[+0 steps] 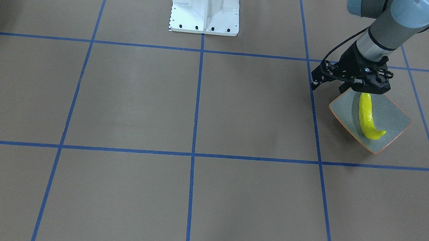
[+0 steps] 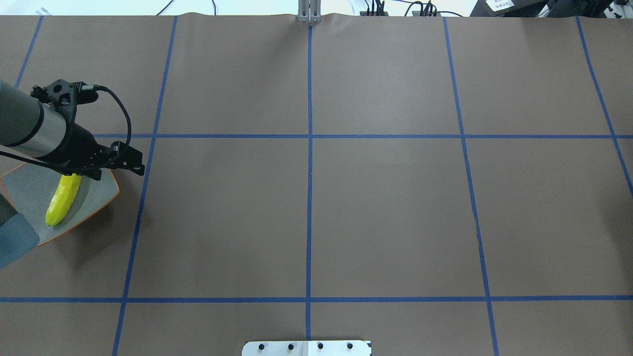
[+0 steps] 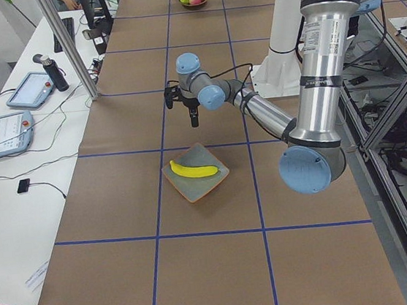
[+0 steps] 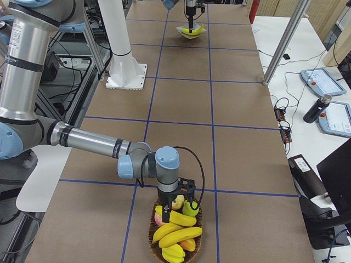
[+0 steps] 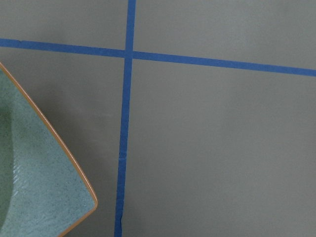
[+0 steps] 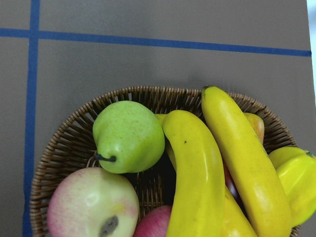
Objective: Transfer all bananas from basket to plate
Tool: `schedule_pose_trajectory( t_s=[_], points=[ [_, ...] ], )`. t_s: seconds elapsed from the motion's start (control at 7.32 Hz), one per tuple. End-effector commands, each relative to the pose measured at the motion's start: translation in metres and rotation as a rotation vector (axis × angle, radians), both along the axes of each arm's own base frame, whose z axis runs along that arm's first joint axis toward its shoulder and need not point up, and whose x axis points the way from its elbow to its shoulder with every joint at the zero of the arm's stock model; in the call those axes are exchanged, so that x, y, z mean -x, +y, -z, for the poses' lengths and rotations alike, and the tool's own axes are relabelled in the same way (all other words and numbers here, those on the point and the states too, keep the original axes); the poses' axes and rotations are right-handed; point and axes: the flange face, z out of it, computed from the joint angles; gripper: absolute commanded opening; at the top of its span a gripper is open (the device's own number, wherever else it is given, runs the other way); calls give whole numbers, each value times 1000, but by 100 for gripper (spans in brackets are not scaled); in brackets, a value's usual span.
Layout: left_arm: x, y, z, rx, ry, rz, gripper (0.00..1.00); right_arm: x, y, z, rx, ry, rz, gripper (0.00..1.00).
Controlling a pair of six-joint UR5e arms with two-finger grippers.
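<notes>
Overhead exterior shows one glossy yellow curved banana (image 2: 63,199) lying on the squarish grey-green, orange-rimmed plate (image 2: 29,193), with the left gripper (image 3: 194,117) raised nearby (its jaws stand open). Our right gripper (image 4: 166,211) hangs over the brown wicker basket (image 4: 152,233), its jaws equally open. We'd grasp the long banana (image 6: 197,163) mid-length, clear of the green pear (image 6: 128,136).

Broad bare table (image 2: 385,212) between plate (image 1: 395,118) and basket (image 6: 59,153), plate open beside its one banana (image 1: 366,119) (left gripper (image 3: 195,122) hangs above one corner), basket bananas (image 6: 197,168) topmost, pear (image 6: 129,136) and apple (image 6: 89,205) crowding alongside.
</notes>
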Motion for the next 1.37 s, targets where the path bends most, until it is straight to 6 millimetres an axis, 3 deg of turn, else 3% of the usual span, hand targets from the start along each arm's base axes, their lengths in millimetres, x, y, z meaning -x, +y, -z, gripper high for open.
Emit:
schedule_pose_trajectory(
  t_s=[0.0,0.41,0.68,0.82,0.96,1.09,1.23],
  points=[
    [0,-1,-2,1,-2,0,100,5,1,-4,24,-2,-4,93],
    [0,-1,-3,2,-4,0,100,24,-3,-4,46,0,-20,93],
    [0,-1,-2,4,-2,2,100,28,2,-19,68,12,4,91],
    [1,-1,-1,2,0,3,100,28,1,-19,68,9,5,79],
    [1,0,0,4,3,1,100,29,-2,-17,62,4,6,47],
    [1,0,-1,4,3,1,100,29,-4,-15,57,-2,7,0],
    [1,0,0,0,8,0,100,31,-9,-10,35,-10,39,0]
  ],
)
